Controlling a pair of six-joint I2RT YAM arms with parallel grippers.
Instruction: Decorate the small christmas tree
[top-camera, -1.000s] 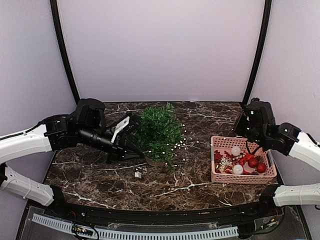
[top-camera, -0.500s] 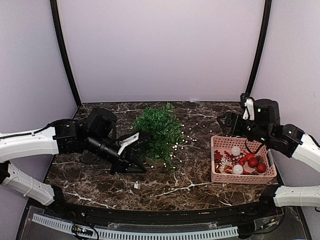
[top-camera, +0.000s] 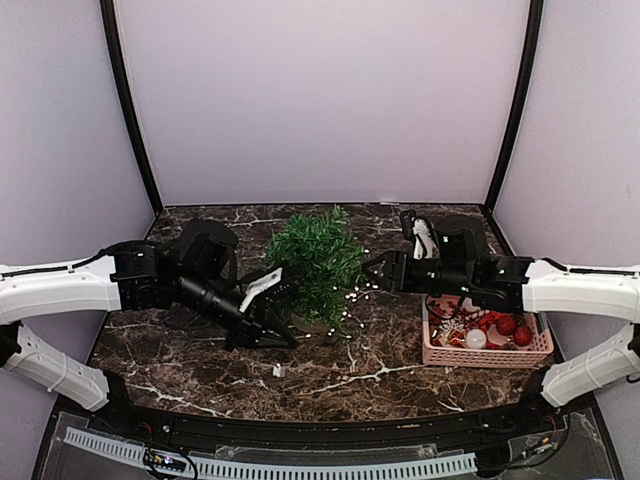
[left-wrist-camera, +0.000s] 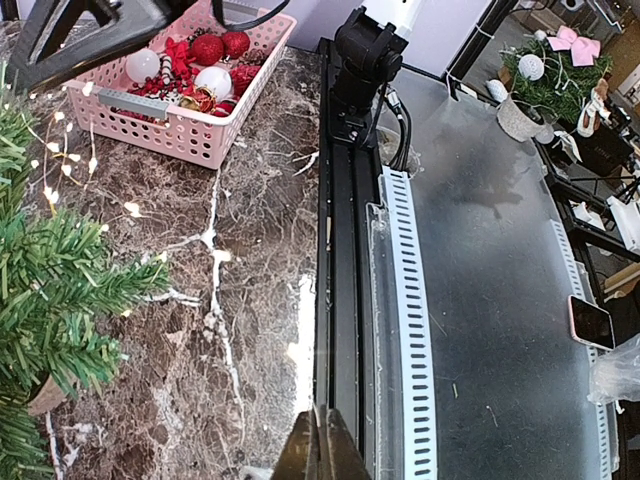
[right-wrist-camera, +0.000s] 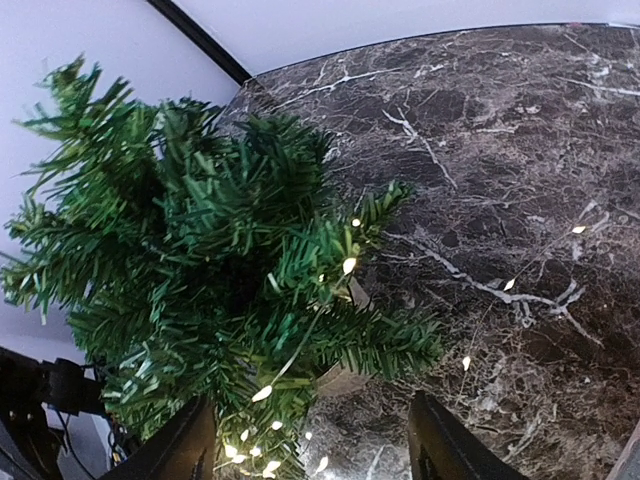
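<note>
Since half a second earlier, the right claw (right-wrist-camera: 310, 420) had swung away from the basket (top-camera: 487, 358) and leftward to the tree (top-camera: 316, 262), while the left claw (left-wrist-camera: 320, 452) had shifted only slightly beside the trunk. The tree stood upright near the middle of the surface (top-camera: 400, 372), between the two arms and left of the basket, on its tan pot (right-wrist-camera: 336, 381). The right claw was spread wide, its fingers framing the tree's lower right branches without touching them, as far as the wrist view showed. A string of lights (top-camera: 360, 290) lay over those branches and trailed onto the surface toward the basket. The left claw hung well above the surface at the tree's near left side, pointing toward the near edge. Its fingers appeared pressed together with nothing between them, though only their tips showed in the wrist view. The basket held red and white balls (top-camera: 500, 328). A small white reflection showed on the surface in front of the tree.
</note>
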